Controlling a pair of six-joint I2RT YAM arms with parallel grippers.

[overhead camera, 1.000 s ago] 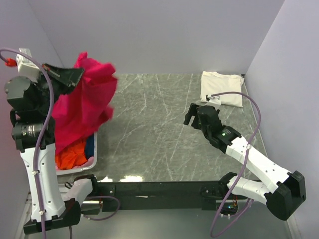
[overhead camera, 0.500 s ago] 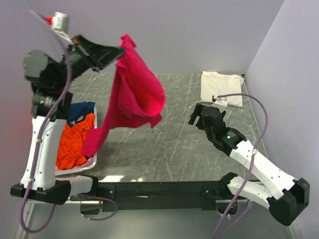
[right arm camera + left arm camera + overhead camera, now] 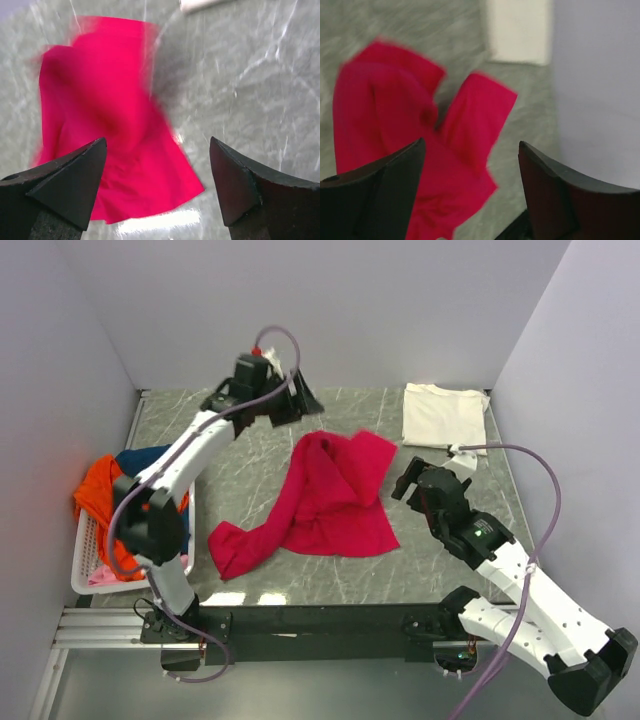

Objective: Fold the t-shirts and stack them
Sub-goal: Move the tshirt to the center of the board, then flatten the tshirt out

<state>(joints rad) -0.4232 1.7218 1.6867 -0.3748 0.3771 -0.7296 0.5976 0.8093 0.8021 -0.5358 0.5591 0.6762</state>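
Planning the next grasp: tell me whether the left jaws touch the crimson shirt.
Apart. Top view shows bare table between left jaws and crimson shirt.

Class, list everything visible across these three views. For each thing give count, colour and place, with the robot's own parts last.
crimson t-shirt: one, crimson-pink, crumpled mid-table
cream t-shirt: one, cream-white, folded, far right corner
orange t-shirt: one, orange, spilling over the basket rim
navy t-shirt: one, navy, basket's far end
pale pink t-shirt: one, pale pink, barely showing, basket's near end
basket: one, white, table's left edge
table: one, grey marbled
left gripper: one, black, open, above the crimson t-shirt
right gripper: one, black, open, empty
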